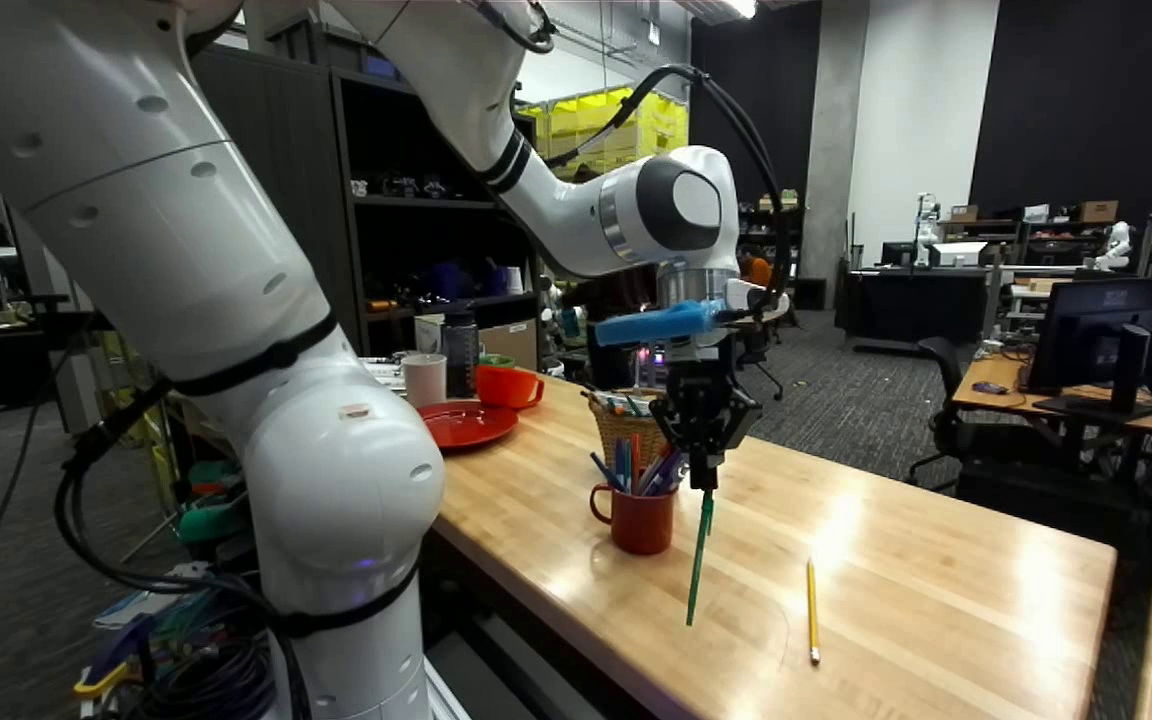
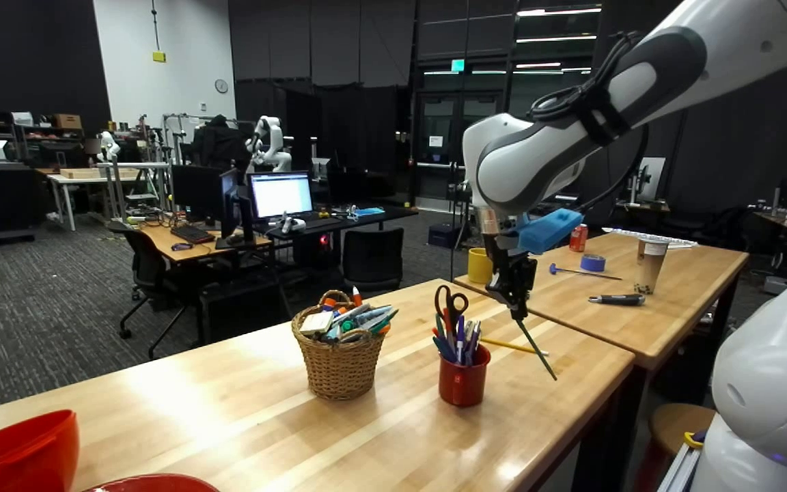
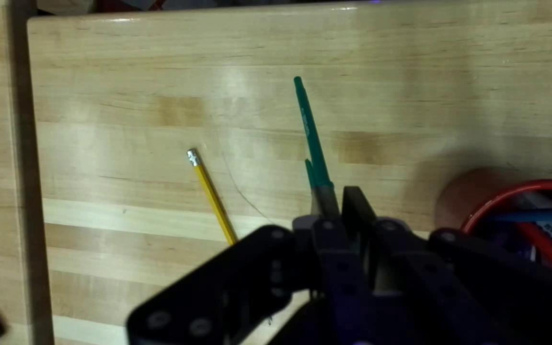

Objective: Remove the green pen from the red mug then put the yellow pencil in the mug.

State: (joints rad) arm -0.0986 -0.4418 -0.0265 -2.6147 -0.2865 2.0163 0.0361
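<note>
- The first half looks nearly done to me: the green pen (image 1: 697,565) is out of the red mug (image 1: 642,522) and held near it, clear of the rim.
- The gripper (image 1: 703,480) is pinched on the pen near its clip; the pen slants, free end down. Whether that end touches the table (image 1: 936,600), I can't tell.
- The mug stands upright, with other pens (image 2: 460,336) and a pair of scissors (image 2: 449,316) poking out of the top.
- The yellow pencil (image 3: 212,199) lies flat on the table, apart from the mug and in nobody's grip, so the second half isn't begun.
- Left to do, I'd judge: set the pen down, let it go, pick up the pencil and stand it in the mug, where the crowd may leave it little room.
</note>
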